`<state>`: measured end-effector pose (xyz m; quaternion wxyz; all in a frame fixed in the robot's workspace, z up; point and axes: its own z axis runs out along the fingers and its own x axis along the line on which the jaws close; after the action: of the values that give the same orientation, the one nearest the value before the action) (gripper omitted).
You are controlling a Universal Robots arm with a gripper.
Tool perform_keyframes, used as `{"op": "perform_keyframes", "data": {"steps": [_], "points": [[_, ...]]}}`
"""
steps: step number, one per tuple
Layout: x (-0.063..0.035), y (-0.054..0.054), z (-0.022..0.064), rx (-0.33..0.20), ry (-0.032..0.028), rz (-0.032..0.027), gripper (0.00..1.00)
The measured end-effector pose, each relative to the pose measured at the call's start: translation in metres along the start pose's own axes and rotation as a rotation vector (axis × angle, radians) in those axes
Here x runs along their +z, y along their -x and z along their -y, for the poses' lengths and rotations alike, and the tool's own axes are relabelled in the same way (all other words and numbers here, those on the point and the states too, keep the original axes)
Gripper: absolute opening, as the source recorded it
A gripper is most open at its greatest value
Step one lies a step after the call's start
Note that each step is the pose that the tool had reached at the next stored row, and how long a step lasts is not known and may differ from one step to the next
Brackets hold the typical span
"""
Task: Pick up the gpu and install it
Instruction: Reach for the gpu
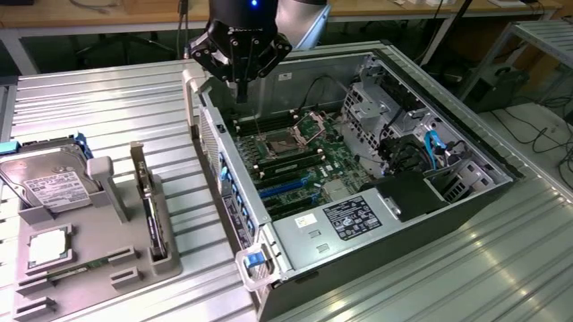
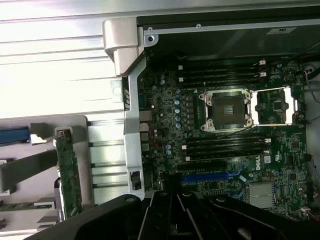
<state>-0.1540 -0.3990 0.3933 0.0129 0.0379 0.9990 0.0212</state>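
Note:
The gpu [image 1: 152,215] is a thin card standing on edge in a slot of the grey holder [image 1: 98,228] at the exterior view's left, its silver bracket at the far end. In the wrist view the gpu [image 2: 68,175] shows its green board beside the case wall. My gripper [image 1: 240,94] hangs shut and empty above the far corner of the open computer case [image 1: 358,228], well away from the card. Its dark fingers [image 2: 165,210] meet over the motherboard [image 2: 225,150], near the blue expansion slots [image 2: 210,177].
The holder also carries a silver hard drive [image 1: 49,181] and a square CPU chip [image 1: 49,245]. Inside the case are an open CPU socket [image 1: 282,144], drive cages and cables [image 1: 421,147]. All of it rests on a ribbed metal table [image 1: 117,107].

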Motion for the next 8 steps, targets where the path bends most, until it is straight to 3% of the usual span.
{"op": "perform_keyframes", "data": {"steps": [8], "points": [[-0.0002, -0.0084, 0.0006, 0.0, 0.0, 0.0, 0.11]]}}
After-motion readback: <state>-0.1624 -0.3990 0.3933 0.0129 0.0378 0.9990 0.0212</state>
